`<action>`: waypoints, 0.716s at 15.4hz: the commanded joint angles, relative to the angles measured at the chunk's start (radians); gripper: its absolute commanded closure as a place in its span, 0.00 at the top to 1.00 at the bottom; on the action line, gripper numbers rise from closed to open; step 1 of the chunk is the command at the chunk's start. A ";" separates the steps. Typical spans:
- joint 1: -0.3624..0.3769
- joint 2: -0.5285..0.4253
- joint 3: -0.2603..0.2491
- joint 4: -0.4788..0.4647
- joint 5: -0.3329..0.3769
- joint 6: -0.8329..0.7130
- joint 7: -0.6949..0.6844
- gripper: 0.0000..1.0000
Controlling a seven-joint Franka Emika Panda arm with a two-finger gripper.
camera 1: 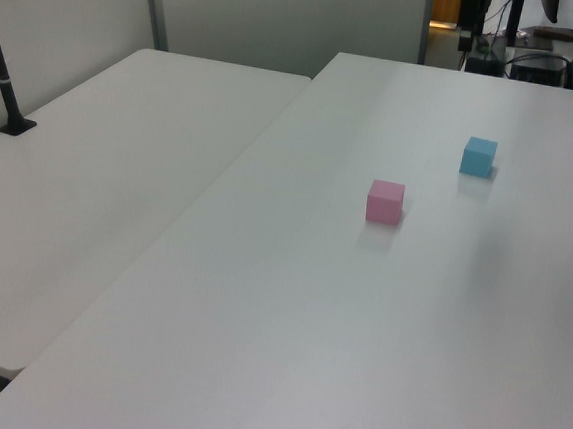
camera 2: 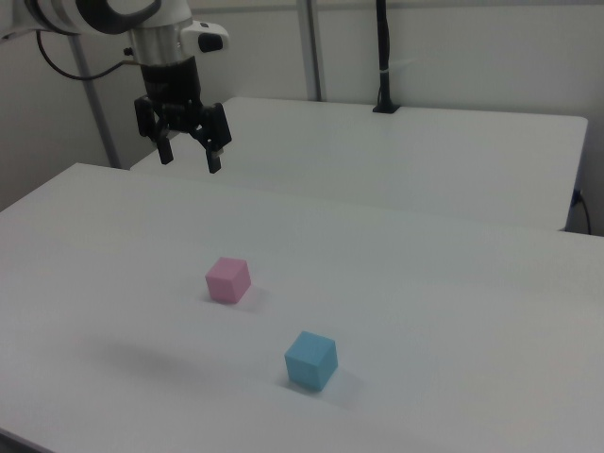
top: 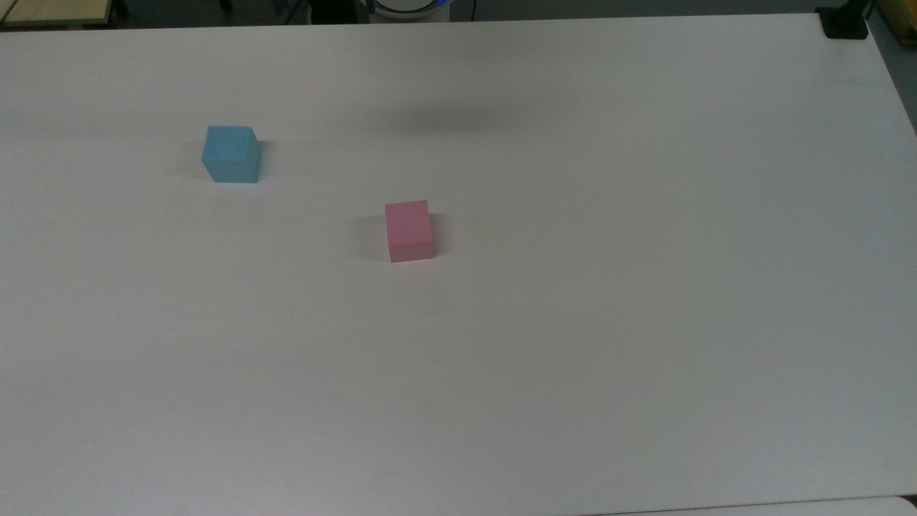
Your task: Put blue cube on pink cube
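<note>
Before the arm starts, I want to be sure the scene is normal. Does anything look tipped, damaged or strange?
Nothing stands out. The blue cube and the pink cube both sit flat on the white table, apart from each other and undamaged. The gripper hangs above the table with its fingers open, holding nothing.
</note>
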 commanded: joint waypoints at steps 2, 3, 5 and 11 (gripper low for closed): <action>0.005 -0.042 -0.014 -0.032 -0.007 0.003 -0.024 1.00; 0.002 -0.042 -0.014 -0.032 -0.011 -0.002 -0.027 1.00; -0.007 -0.044 -0.015 -0.035 -0.015 -0.035 -0.034 1.00; -0.054 -0.091 -0.043 -0.098 -0.044 -0.080 -0.140 1.00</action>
